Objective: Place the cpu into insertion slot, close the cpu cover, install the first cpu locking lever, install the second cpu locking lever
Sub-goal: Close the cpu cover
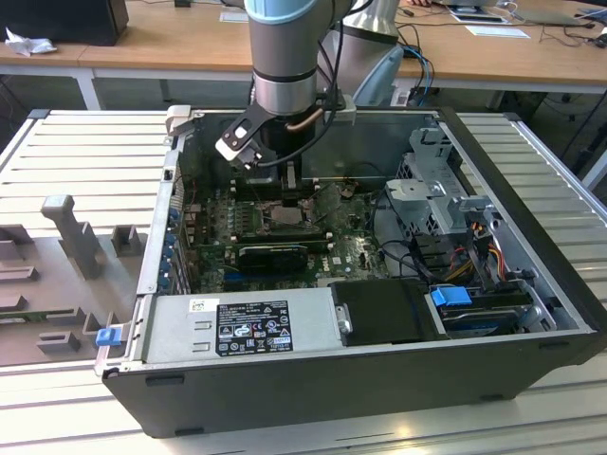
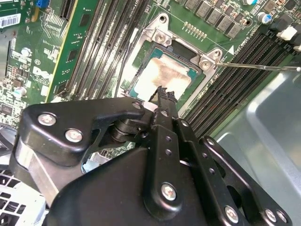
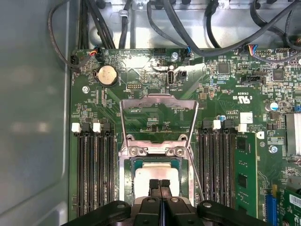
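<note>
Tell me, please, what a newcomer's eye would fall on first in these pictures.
In the exterior view, the grey arm reaches down into the open computer case. In the first wrist view, the pale cpu shines in the middle of the green board, and the cover stands open beside it. The black pincer, shut, points its tips at the cpu.

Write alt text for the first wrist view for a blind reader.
The closed hand is directly over the cpu, which lies in the insertion slot on a green motherboard. The cpu cover is swung open, and memory slots flank the slot.
</note>
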Tool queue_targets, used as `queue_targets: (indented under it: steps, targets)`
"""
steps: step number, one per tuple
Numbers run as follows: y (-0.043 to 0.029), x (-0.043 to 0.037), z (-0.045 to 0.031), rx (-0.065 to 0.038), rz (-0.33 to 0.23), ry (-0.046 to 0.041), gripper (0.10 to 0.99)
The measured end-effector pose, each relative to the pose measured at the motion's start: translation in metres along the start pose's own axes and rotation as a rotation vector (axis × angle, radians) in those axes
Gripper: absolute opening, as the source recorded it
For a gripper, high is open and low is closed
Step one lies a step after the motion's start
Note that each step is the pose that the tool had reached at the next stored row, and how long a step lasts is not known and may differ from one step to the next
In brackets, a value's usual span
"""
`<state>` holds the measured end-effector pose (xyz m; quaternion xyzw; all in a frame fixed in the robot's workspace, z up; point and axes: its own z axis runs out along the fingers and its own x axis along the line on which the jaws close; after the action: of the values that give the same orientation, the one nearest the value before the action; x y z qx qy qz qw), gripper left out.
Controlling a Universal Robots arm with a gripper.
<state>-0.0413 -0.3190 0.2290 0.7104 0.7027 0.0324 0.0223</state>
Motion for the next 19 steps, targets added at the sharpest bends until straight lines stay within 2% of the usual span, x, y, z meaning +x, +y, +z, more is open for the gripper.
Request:
queue_targets:
  steps: [13,14,17,19]
  targets:
    - [0.0005,-0.0004,-0.0012,0.0,0.0,-0.0001,0.106]
    - [0.002,-0.0003,-0.001,0.0,0.0,-0.0029,0.106]
    - [0.0085,-0.0003,-0.0005,0.002,0.0,-0.004,0.106]
    - [0.0086,-0.0002,-0.0031,0.002,0.0,-0.0043,0.106]
